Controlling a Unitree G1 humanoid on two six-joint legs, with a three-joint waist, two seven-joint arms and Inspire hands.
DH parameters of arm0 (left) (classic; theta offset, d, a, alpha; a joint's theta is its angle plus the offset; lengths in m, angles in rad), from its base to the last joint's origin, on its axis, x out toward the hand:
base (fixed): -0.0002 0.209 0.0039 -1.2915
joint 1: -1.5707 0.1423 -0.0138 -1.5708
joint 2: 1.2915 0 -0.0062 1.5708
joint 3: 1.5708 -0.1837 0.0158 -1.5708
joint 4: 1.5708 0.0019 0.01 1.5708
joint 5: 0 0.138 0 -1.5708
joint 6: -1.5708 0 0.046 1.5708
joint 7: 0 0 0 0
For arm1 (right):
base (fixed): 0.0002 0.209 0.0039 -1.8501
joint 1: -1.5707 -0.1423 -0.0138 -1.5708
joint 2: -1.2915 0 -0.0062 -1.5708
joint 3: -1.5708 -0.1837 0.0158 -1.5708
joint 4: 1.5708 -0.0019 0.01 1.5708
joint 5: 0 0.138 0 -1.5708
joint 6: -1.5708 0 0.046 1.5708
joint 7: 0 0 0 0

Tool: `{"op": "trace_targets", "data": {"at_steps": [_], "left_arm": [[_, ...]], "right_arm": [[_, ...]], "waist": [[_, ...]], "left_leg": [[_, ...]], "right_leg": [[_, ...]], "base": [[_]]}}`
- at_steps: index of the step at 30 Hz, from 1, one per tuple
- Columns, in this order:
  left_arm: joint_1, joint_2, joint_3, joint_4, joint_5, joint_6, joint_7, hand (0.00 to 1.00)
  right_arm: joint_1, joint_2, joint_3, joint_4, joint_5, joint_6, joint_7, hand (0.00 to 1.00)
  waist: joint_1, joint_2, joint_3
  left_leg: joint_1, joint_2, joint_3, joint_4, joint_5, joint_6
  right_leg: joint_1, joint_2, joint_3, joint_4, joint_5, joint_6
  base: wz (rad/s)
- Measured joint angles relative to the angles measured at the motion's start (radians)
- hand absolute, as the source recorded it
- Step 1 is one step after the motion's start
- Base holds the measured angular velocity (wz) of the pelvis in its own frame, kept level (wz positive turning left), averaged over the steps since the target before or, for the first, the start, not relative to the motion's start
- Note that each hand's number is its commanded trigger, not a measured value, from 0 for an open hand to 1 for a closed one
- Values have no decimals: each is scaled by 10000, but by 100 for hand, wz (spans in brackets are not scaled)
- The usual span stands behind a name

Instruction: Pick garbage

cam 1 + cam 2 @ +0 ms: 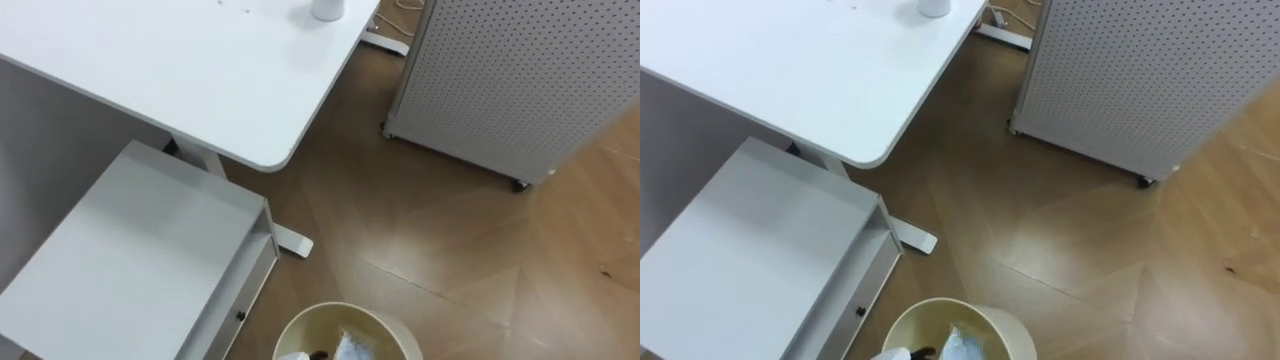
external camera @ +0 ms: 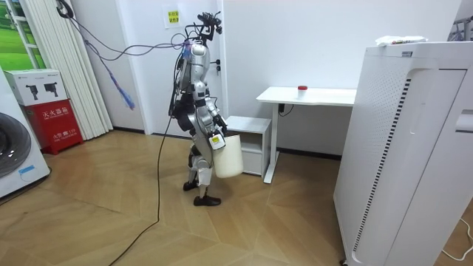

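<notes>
Robot hand point(image 2: 215, 140), the right, meets the cream bin point(image 2: 228, 157) at waist height, grip impossible to tell; garbage point(image 1: 350, 347) lies inside the bin, apparently carried beside the bench point(image 1: 180, 70) to collect more.

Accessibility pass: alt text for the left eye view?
Looking down at a cream bin with scraps inside, at the bottom edge over wood floor; white cabinet left, white desk above, perforated panel upper right.

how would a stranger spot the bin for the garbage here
Start at the white desk with the low white drawer cabinet beside it. The bin is at the robot's front, near that cabinet. It alone is round, cream and open-topped, with crumpled scraps inside.
</notes>
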Motion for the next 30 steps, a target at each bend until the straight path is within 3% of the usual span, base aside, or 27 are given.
{"op": "trace_targets", "data": {"at_steps": [9,20,28,30], "left_arm": [[47,112,93,23,96,-7,-35,0],[388,821,604,212,413,-224,17,0],[792,1031,796,-773,1570,-244,363,0],[919,1234,822,-1346,1570,-306,545,0]], "right_arm": [[25,-2,29,70,-208,8,40,100],[378,-158,-733,51,-243,211,467,100],[1083,-400,-1122,-306,-363,174,622,100],[1258,-457,-1177,-507,-341,141,523,100]], "waist": [[61,73,40],[190,105,11],[-17,224,-182],[-19,234,-229]], "left_leg": [[271,28,33,-10,0,1],[1571,-49,140,-593,10,-12],[2648,-191,-29,-1111,27,-9],[2908,-217,-29,-1238,27,-9]], "right_leg": [[230,41,58,3,10,15],[1356,27,199,-334,0,113],[2510,136,227,-868,36,315],[2670,125,244,-867,31,323]], "base": [[0],[-3],[1],[-7]]}}
